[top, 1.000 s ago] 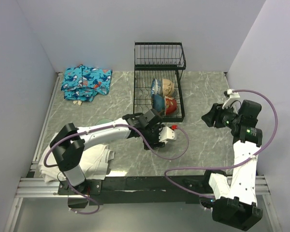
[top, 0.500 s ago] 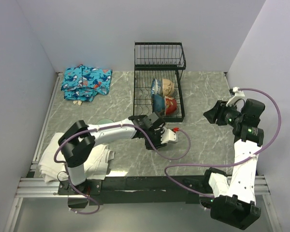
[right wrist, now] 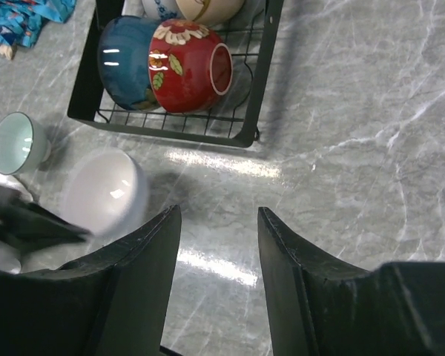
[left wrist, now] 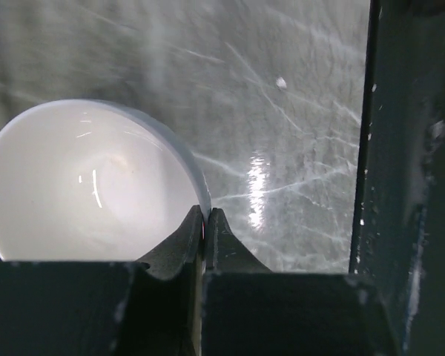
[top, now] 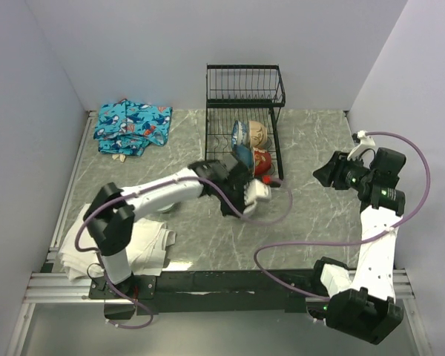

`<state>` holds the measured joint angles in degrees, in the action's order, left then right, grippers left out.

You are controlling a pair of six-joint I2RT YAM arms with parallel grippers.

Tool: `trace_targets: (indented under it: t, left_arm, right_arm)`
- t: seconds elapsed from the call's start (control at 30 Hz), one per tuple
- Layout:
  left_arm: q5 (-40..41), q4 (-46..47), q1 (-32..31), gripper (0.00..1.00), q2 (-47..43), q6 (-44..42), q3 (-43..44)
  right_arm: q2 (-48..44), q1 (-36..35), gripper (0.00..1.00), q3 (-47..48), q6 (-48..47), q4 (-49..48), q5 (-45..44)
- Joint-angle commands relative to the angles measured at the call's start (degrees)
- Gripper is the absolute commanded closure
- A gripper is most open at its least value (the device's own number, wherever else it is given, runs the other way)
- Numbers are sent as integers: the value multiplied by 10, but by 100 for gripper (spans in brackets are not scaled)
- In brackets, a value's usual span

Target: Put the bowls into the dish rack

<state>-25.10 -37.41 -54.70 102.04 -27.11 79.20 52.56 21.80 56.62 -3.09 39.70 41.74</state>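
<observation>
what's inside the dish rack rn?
Four bowls on their sides in the dish rack: blue bowl, red floral bowl, behind them blue-and-white bowl and tan bowl. Floor under them is an open wire grid.

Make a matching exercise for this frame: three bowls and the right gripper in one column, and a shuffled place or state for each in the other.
1. white bowl
2. red bowl
3. green bowl
4. right gripper

A. open, holding nothing
B. on its side in the rack
C. upright on the table, outside the rack
D. rim pinched in the left gripper

Pairs: 1-D, 2-B, 3-C, 4-A
</observation>
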Motion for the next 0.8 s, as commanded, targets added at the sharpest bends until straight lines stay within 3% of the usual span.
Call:
trace_targets:
  t: [0.0,0.1,0.33,0.43,0.47,0.5,0.6,0.77]
  left_arm:
    - [-95,-40,73,99,-92,13,97]
    - [-150,-31,142,99,-111,59,124]
    - [-297,194,263,99,-147,266,18]
    - [-329,386,306,99,-163,431,-84]
    - [-336,518,317,99,-163,485,-108]
    - [-353,565,329,99,-158,593,-126]
    - [-362,733,358,99,-129,751,-161]
    - [-345,848,385,99,-69,852,-177]
  right_arm:
    - [33,4,47,44,-22,-5,-9]
    - [68,4,48,68,-29,11,-17]
    - [143,4,48,138,-38,46,-41]
    - [164,5,48,155,-42,57,-67]
    - [170,4,48,162,-42,63,-78]
    - [173,4,48,169,-46,67,-83]
    - [187,4,48,194,-50,85,-86]
    - [194,4,48,189,-28,73,-92]
